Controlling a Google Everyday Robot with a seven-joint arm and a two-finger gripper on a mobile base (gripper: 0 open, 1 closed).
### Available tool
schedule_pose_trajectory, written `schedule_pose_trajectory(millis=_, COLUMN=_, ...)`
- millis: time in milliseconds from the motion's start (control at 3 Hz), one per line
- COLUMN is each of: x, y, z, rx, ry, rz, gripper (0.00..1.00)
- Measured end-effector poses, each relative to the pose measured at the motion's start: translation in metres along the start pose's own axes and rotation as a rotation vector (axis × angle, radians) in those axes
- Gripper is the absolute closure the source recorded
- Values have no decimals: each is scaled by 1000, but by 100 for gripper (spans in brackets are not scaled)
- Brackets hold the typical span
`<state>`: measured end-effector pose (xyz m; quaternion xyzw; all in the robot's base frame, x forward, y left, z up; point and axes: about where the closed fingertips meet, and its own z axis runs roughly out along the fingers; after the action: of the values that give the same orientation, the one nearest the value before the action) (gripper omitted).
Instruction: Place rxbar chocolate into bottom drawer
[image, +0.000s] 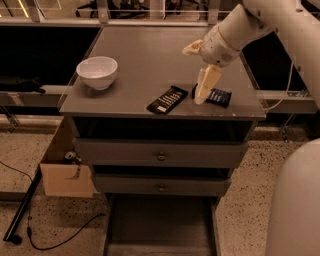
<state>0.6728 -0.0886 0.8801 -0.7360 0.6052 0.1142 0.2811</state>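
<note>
The rxbar chocolate (167, 100) is lying just 9 o'clock of the gripper (202, 94), pointing toward 1 o'clock. I am failing to tell the gripper's opening.

Cream pincer (202, 96) over grey cabinet top (145, 55), beside black pale-lettered rxbar chocolate (167, 100), white bowl (97, 71).

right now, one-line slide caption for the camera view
Cream claw pointing down between a black-wrapped snack bar and a dark blue bar on the grey cabinet; floor-level grey drawer open.

High front view, near — jaws over cabinet (160, 156)
</note>
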Motion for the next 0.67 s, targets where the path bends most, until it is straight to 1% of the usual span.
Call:
schedule_pose_trajectory(millis=333, x=0, y=0, z=0, rx=0, ry=0, rz=0, gripper=0)
schedule_pose_trajectory(millis=667, x=-3, y=-3, z=9, rx=-11, ry=27, rz=-27, gripper=0)
